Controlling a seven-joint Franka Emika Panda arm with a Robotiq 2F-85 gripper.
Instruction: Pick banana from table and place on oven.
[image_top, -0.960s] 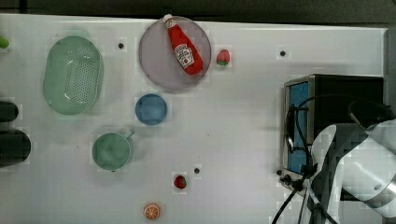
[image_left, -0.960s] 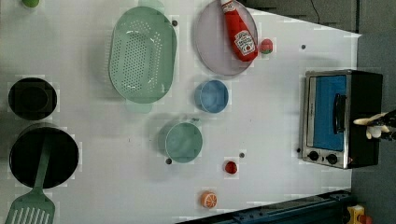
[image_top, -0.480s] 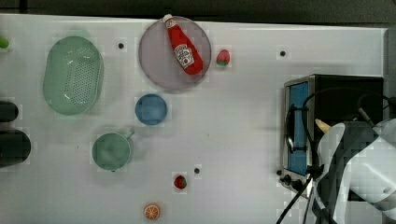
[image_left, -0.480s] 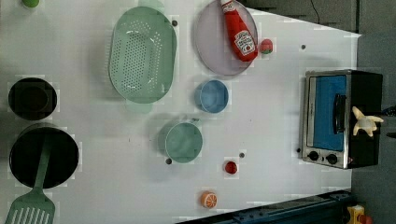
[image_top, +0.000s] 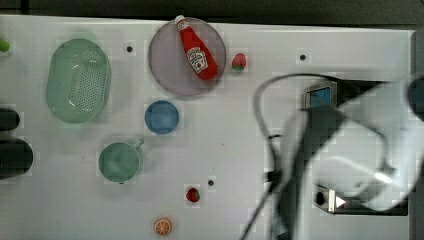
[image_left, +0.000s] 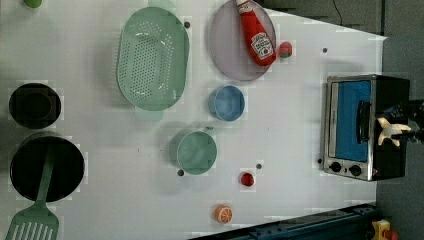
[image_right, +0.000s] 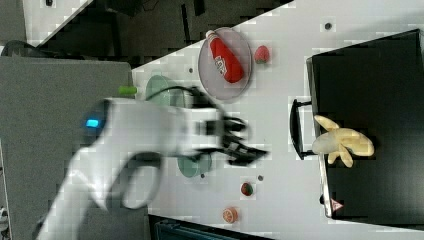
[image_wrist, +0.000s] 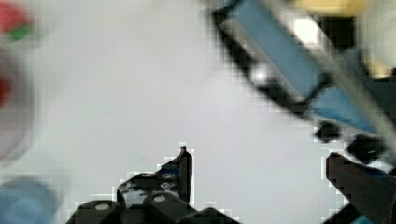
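Banana set on the oven, end effector apart from it and empty.
In the right view, the pale-yellow, part-peeled toy banana (image_right: 343, 141) lies lengthwise across the boxy black-topped toaster oven (image_right: 372, 75) near its front edge, at three o'clock from the wide-open black end effector (image_right: 250, 150) over the white tabletop (image_right: 280, 65).

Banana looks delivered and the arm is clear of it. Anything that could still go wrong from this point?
The banana lies near the front edge of the oven top, one tip reaching toward the door handle, so a nudge could tip it off. The open gripper hangs above the table close to the oven front; a careless retreat might clip the handle.
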